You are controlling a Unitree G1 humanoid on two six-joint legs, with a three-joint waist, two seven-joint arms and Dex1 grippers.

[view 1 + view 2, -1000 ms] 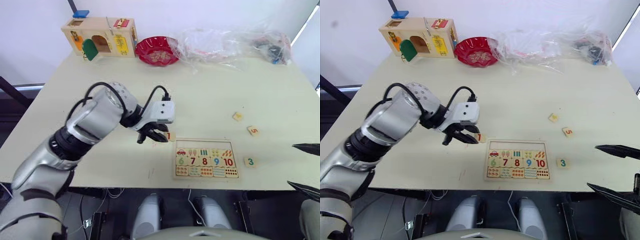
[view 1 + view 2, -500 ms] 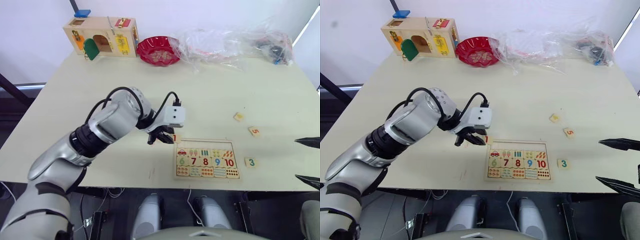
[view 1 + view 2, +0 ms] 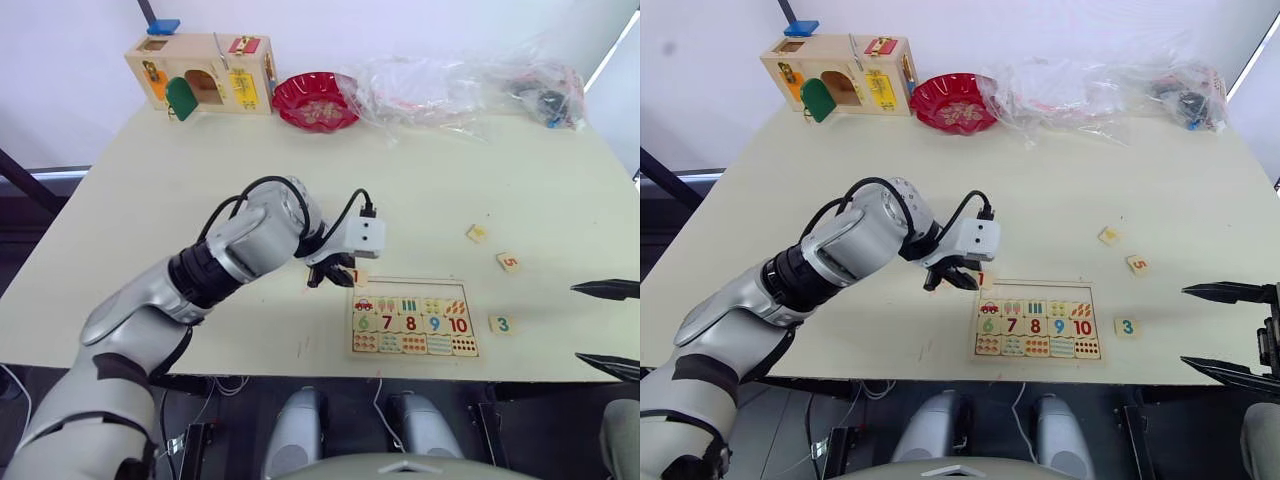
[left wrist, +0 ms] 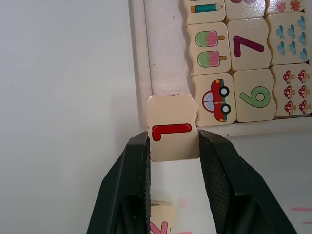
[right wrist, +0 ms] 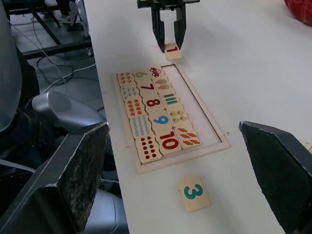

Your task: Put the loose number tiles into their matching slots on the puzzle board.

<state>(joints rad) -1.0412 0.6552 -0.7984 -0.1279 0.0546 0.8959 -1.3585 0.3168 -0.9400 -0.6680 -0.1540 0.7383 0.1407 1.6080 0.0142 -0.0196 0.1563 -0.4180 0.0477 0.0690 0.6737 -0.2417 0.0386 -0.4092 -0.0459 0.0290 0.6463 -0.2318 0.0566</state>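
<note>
Tile 1 point(image 4: 173, 132) sits pinched in your left fingers point(image 4: 139, 161) at the puzzle board's point(image 4: 141, 68) far-left corner; right fingers point(image 5: 273, 170) spread, empty.

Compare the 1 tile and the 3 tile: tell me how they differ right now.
The 1 tile is clamped between the left gripper fingers at the puzzle board's corner; the 3 tile lies free on the table, outside the board's other end. The 1 tile's digit is red; the 3 tile's is teal-green. Both are small pale wooden squares, neither yet in a slot.
</note>
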